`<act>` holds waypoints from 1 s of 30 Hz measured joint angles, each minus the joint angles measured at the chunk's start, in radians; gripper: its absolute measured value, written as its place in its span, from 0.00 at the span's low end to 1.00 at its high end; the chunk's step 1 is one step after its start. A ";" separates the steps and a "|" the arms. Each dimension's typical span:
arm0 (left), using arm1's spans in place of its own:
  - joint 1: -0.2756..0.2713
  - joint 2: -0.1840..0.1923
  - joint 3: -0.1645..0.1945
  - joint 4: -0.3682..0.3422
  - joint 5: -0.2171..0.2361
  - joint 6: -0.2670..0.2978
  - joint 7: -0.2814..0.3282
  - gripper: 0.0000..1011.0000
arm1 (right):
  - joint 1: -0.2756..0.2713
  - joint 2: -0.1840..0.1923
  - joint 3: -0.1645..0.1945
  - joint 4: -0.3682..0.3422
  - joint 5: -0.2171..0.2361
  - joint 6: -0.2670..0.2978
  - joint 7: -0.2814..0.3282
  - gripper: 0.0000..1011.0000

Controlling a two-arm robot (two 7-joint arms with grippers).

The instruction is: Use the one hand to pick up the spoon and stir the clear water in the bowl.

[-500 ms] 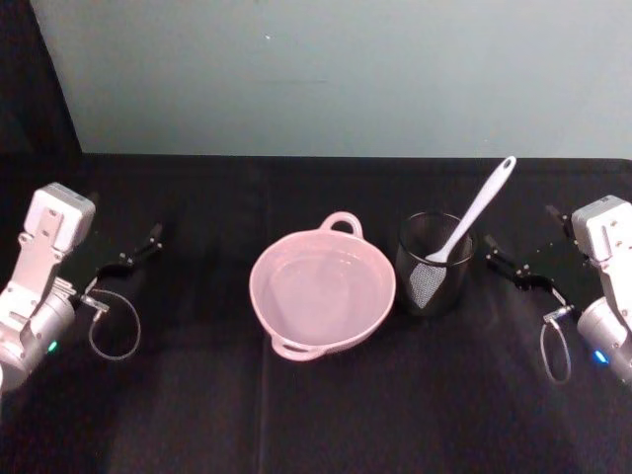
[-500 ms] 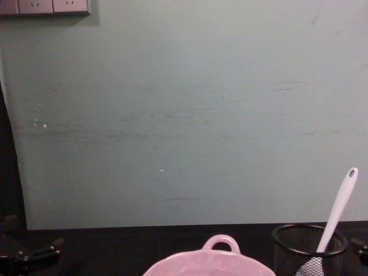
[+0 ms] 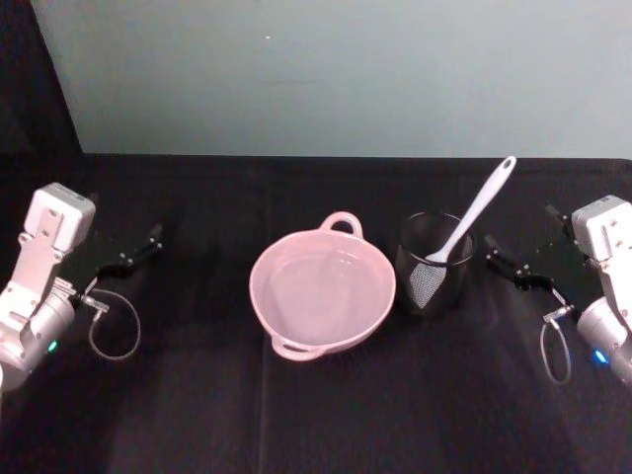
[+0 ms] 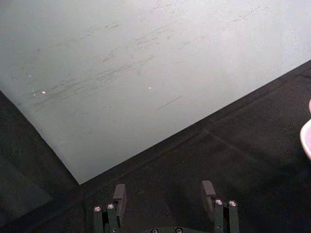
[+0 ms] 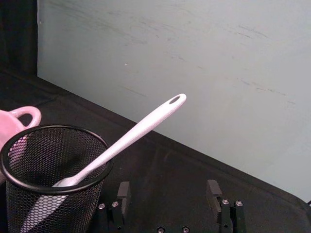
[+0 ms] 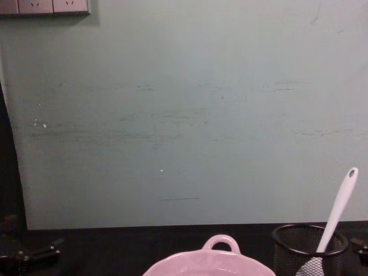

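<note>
1. Spoon [image 3: 472, 225] stands slanted in the black wire-mesh cup [image 3: 452, 281]. Its paddle head is down inside the cup, and its handle leans over the rim, up and away toward the back of the table. No jaws touch it.
2. I see the right gripper [image 3: 518, 225] near the cup on its right side, low over the black table cloth [image 3: 316, 415]. Its fingers [image 5: 212, 189] are spread wide with nothing between them. In the right wrist view the spoon handle [image 5: 131, 138] lies ahead of the gap and apart from both fingers.
3. I see the left gripper [image 3: 126, 219] well apart from the spoon, at the far left of the table. Its jaws are likewise spread and empty, as the left wrist view confirms [image 4: 164, 191].
4. Containers: the pale-pink bowl [image 3: 272, 267] sits at the table's centre, just beside the cup on its left, with a narrow gap between the two. One loop handle points to the back wall, the other toward me. A faint level line runs round its inside; I cannot tell more about the contents.
5. Surroundings: a pale green wall panel [image 3: 326, 79] closes off the rear edge. A cable loop [image 3: 114, 331] hangs at the left wrist and another [image 3: 558, 354] at the right.
6. Obstructions: the cup's rim [image 5: 104, 150] encircles the lower handle. The path from the right gripper to the upper handle is open.
</note>
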 joint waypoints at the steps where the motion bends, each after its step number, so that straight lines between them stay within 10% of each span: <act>1: 0.000 0.000 0.000 0.000 0.000 0.000 0.000 1.00 | 0.000 0.000 0.000 0.000 0.000 0.000 0.000 0.99; 30: 0.000 0.000 0.000 0.000 0.000 0.000 0.000 1.00 | -0.064 0.019 0.039 -0.078 -0.013 0.027 -0.029 0.99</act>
